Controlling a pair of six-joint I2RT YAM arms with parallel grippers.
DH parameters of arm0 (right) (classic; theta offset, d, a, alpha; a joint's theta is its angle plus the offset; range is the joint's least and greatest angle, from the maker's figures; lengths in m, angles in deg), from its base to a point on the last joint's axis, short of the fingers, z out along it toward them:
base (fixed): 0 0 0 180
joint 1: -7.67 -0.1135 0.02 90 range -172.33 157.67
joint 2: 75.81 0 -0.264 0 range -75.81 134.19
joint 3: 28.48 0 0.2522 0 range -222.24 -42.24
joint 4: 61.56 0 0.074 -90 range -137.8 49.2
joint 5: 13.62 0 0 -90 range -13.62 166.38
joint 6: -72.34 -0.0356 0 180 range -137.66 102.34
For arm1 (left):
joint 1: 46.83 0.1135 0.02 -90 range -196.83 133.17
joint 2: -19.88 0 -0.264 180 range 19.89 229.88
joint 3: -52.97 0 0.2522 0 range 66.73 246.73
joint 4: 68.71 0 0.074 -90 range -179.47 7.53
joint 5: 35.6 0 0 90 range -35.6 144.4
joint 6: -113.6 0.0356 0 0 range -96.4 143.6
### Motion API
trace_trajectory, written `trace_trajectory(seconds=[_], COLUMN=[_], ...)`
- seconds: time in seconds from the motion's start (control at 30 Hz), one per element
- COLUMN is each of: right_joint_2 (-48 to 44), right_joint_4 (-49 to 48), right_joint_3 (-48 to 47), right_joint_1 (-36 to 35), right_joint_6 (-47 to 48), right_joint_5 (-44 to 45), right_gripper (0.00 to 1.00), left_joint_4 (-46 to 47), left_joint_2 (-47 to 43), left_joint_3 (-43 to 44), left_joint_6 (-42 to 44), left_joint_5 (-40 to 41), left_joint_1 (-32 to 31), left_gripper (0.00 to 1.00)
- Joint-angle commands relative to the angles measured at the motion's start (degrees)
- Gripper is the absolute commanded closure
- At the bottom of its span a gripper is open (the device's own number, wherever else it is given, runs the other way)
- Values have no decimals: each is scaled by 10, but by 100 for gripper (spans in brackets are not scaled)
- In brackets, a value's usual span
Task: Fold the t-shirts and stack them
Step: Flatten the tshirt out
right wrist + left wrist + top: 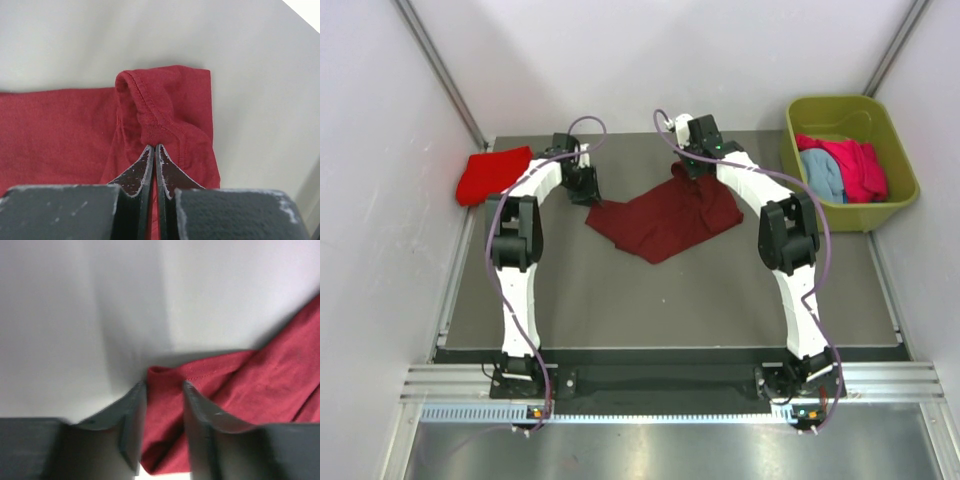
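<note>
Mid tabletop [670, 300], maroon t-shirt [665, 222] is spread out crumpled, btwn both arms. R gripper [154, 147] is clamped shut on a bunched, stitched fold at the shirt's far-right edge; cloth is puckered at the pinch. L gripper [164, 386] is seen part-open at the shirt's far-left corner, fingers [131, 410] set either side of a folded hem edge. Cloth lies in the gap, but a firm pinch can't be confirmed. Bright red t-shirt [492, 174] is heaped at the far-left corner, well apart from the maroon one. Pink t-shirt [855, 165] and light blue t-shirt [820, 172] are bundled together inside olive-green tub [825, 102] at far right.
</note>
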Motion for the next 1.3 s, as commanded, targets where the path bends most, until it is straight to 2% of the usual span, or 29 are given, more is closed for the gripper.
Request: trace_trajectory(seconds=[0.0,0.03,0.07,0.17,0.67,0.93,1.13,1.27], right_joint_2=[-39,-38,-38,-46,-223,-368,-503,-608], right_joint_4=[-17,-16,-16,-16,-14,-1,-2,-24], right_joint_3=[-2,-3,-4,-4,19,91,187,258], right_joint_1=[3,3,3,7,94,97,99,128], right_joint_6=[-3,-4,-2,3,3,-4,12,-27], right_joint_5=[4,3,3,7,3,-17,-32,-38], right_gripper=[100,100,100,100,100,100,100,100], left_joint_4=[14,15,14,9,-17,-19,-11,-12], left_joint_2=[18,19,18,4,-157,-277,-361,-406], left_joint_3=[22,25,27,37,153,101,65,55], left_joint_6=[14,16,17,23,108,133,140,137], left_joint_5=[3,6,8,16,126,198,229,256], left_joint_1=[0,-1,-1,0,7,7,7,7], left_gripper=[62,70,93,100,100,100,100,100])
